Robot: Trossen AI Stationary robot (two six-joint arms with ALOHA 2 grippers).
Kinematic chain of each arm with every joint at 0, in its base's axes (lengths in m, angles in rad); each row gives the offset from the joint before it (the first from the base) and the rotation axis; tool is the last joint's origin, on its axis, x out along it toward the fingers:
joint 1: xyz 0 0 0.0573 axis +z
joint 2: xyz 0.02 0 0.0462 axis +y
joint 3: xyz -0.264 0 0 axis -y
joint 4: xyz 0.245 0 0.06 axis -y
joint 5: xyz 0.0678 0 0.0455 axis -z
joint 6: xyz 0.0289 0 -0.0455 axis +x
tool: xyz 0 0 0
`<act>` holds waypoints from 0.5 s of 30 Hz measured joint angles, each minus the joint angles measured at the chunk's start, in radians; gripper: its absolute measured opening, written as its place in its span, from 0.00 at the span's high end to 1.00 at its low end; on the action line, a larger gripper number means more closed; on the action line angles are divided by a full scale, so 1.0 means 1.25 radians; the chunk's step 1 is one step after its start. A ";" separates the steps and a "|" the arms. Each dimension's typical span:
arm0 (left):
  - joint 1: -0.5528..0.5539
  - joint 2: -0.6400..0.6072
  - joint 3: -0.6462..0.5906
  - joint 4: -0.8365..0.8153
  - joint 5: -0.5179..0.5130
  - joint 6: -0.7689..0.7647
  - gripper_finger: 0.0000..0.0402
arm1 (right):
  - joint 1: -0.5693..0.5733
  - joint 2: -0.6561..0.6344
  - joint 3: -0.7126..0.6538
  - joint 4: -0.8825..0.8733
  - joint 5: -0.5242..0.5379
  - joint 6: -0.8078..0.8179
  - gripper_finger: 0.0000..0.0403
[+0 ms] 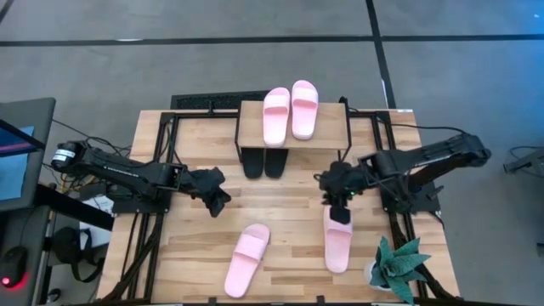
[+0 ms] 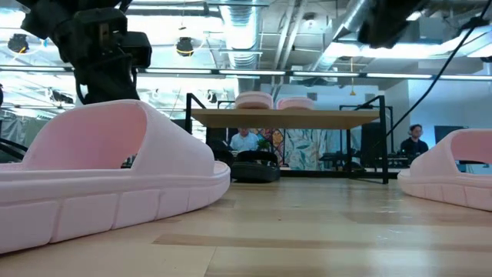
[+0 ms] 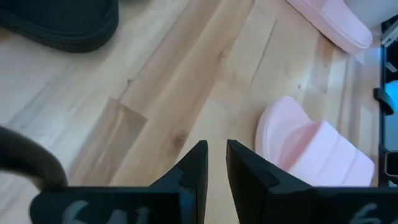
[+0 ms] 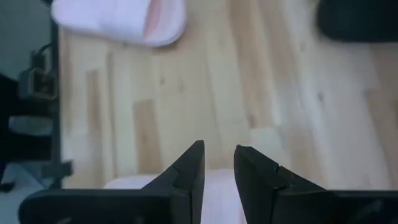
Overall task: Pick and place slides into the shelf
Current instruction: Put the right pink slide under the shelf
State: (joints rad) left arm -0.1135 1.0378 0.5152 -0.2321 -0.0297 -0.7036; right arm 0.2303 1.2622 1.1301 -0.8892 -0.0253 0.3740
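shelf: small light-wood rack (image 1: 333, 124) on black legs, sitting at the far middle of the table (image 1: 289, 200)
on the shelf: two pale pink slides (image 1: 290, 113) side by side on the top board, toes pointing away
under the shelf: pair of black slides (image 1: 264, 161), heels poking out toward the near side
loose slide 1: pink slide (image 1: 247, 259) lying at an angle near the front edge, a bit left of centre
loose slide 2: another pink slide (image 1: 337, 240) on the right, lengthwise, its far end right under the right gripper
left gripper: (image 1: 216, 201) hanging over bare wood left of centre, not touching anything; fingers (image 3: 193, 169) only a narrow gap apart, nothing between them
right gripper: (image 1: 342, 204) over the back end of loose slide 2; fingers (image 4: 190, 165) also a slim gap apart, pink showing just below them, can't tell if it's actually touching
extra: potted plant (image 1: 397, 269) at the front right corner; a couple of people in the room behind the table
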 joint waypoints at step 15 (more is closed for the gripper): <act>0.000 0.004 0.000 0.019 -0.029 -0.008 0.88 | 0.152 0.204 0.250 -0.299 0.044 0.135 0.86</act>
State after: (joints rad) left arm -0.1135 1.0428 0.5152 -0.2083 -0.0654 -0.7138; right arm 0.4207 1.5169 1.4428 -1.2629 0.0293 0.5426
